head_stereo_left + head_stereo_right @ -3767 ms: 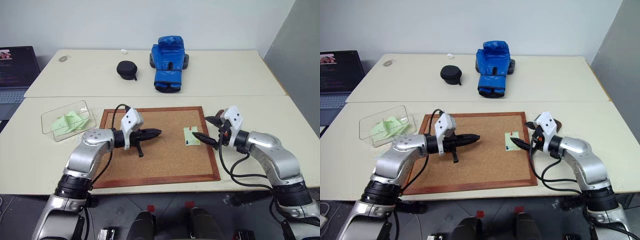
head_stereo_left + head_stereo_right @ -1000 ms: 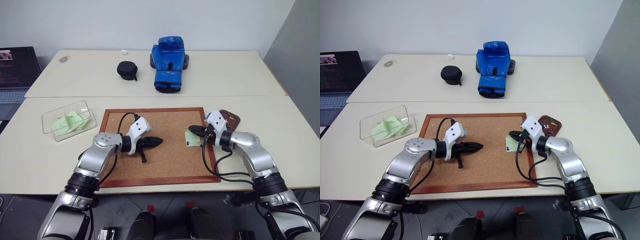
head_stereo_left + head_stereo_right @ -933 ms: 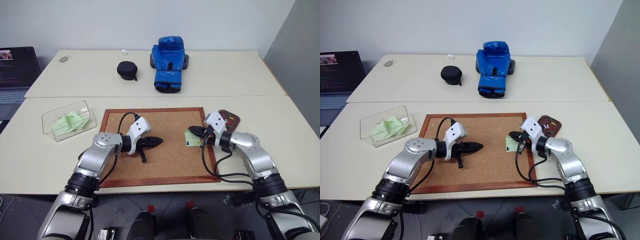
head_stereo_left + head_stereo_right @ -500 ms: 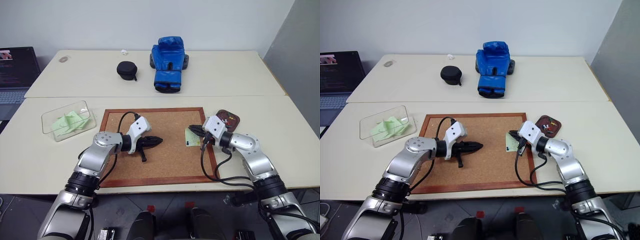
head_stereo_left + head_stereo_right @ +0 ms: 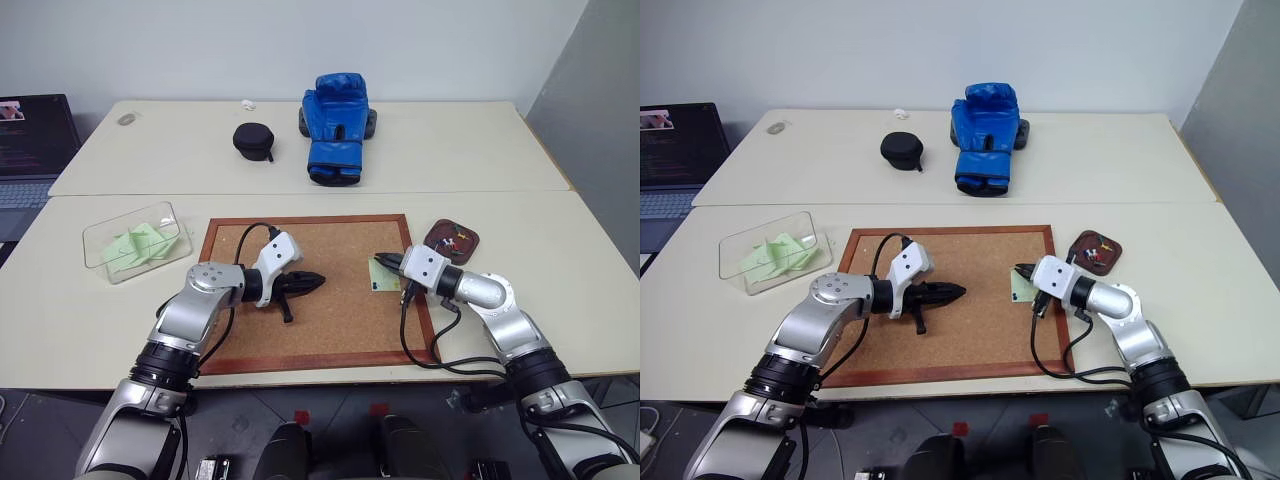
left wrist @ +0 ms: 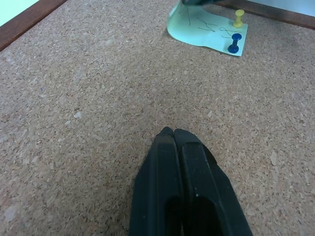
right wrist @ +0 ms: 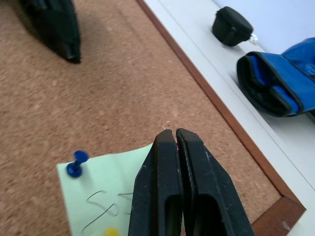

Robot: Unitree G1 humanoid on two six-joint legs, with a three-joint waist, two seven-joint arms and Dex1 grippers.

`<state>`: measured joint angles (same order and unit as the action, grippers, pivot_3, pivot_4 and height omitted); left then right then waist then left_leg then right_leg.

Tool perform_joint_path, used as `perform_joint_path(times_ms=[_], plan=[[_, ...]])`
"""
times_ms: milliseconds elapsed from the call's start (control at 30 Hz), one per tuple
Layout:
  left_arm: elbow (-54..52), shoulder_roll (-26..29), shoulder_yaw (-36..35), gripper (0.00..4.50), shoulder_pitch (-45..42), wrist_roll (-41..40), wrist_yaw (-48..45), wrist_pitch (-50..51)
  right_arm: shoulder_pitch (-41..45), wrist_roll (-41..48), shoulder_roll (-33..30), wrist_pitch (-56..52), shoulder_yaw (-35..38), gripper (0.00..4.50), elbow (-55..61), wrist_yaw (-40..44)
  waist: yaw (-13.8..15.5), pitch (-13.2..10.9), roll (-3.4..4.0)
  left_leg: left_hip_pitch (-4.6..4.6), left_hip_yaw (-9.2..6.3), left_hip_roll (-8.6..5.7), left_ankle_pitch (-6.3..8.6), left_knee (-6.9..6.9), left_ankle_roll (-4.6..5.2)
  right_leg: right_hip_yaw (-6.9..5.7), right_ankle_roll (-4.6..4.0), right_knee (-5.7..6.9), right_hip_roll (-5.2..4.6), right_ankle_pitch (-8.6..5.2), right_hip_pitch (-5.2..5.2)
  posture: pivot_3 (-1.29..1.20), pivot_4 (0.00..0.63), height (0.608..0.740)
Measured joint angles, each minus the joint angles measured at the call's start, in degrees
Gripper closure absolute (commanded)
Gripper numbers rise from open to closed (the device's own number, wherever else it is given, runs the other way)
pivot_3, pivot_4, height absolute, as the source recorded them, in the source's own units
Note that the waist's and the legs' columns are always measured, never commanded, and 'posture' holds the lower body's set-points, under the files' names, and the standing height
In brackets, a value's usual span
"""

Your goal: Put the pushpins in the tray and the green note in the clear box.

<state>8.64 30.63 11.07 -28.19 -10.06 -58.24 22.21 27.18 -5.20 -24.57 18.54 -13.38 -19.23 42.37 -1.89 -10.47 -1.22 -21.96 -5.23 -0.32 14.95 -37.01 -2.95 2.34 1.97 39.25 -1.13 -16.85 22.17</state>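
Right pincer (image 7: 175,132), pressed together with a thin pin tip jutting out, hangs over the green note (image 6: 206,30), likely having plucked a pin; blue and yellow pushpins (image 6: 234,43) hold it to the corkboard (image 5: 330,330); left pincer (image 5: 318,280) closed, idle; tray (image 5: 451,238) right, clear box (image 5: 135,240) far left.

- Pale green note (image 6: 206,30) with dark scribbles
- One blue pin (image 6: 234,44) and one yellow pin (image 6: 238,17) on it
- Speckled tan cork board (image 5: 320,300), red-brown frame
- Dark brown tray (image 5: 452,239)
- Blue boxing glove (image 5: 336,112)
- Black round case (image 5: 254,139)
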Motion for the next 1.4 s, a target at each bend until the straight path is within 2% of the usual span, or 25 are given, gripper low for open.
perform_joint_path(times_ms=[133,233,533,800,1133,1400], plan=[[0.04,0.0,0.0,4.5,-0.02,0.0,0.0,-0.04,0.0,1.08,0.29,-0.75,0.23,4.49,-0.24,0.7,0.0,0.0,0.0,0.01,0.0,0.01,0.0,0.0,0.0,0.01,0.0,0.01,0.0,0.0,0.0,0.0,0.15,0.74],[0.13,-0.03,0.0,4.5,-0.06,0.0,0.01,-0.04,-0.07,6.78,2.11,-9.34,2.51,4.49,0.62,1.65,0.0,0.0,0.0,0.01,-0.03,0.02,0.0,-0.01,0.0,0.01,0.0,0.06,-0.01,0.0,0.0,0.0,0.15,0.74],[0.14,-0.04,0.0,4.5,-0.07,0.01,0.05,-0.06,-0.06,16.16,3.28,-29.48,6.88,4.49,5.87,1.65,0.0,0.0,0.0,0.01,-0.2,0.01,0.0,-0.01,0.0,0.0,-0.01,0.1,-0.01,0.0,0.01,0.0,0.15,0.74],[0.29,-0.09,0.0,4.5,-0.21,0.06,0.05,-0.09,0.0,20.15,3.37,-38.99,8.3,4.49,9.43,1.12,0.0,0.0,0.0,0.01,-0.23,-0.01,0.0,-0.01,0.0,-0.01,0.0,0.1,-0.01,0.0,0.02,0.0,0.15,0.74],[0.3,-0.15,0.0,4.5,-0.23,0.1,0.12,-0.08,0.2,21.73,3.39,-41.63,8.86,4.49,11.72,1.31,0.0,0.0,0.0,0.0,-0.23,-0.01,0.0,-0.01,0.0,-0.01,0.0,0.1,-0.01,0.0,0.02,0.0,0.15,0.74],[0.3,-0.16,0.0,4.5,-0.24,0.12,0.15,-0.08,-0.66,17.41,3.9,-32.27,5.49,4.49,11.96,1.44,-0.01,0.0,0.0,0.0,-0.21,-0.02,0.0,-0.01,0.0,-0.02,0.0,0.1,0.0,0.0,0.02,0.0,0.15,0.74]])
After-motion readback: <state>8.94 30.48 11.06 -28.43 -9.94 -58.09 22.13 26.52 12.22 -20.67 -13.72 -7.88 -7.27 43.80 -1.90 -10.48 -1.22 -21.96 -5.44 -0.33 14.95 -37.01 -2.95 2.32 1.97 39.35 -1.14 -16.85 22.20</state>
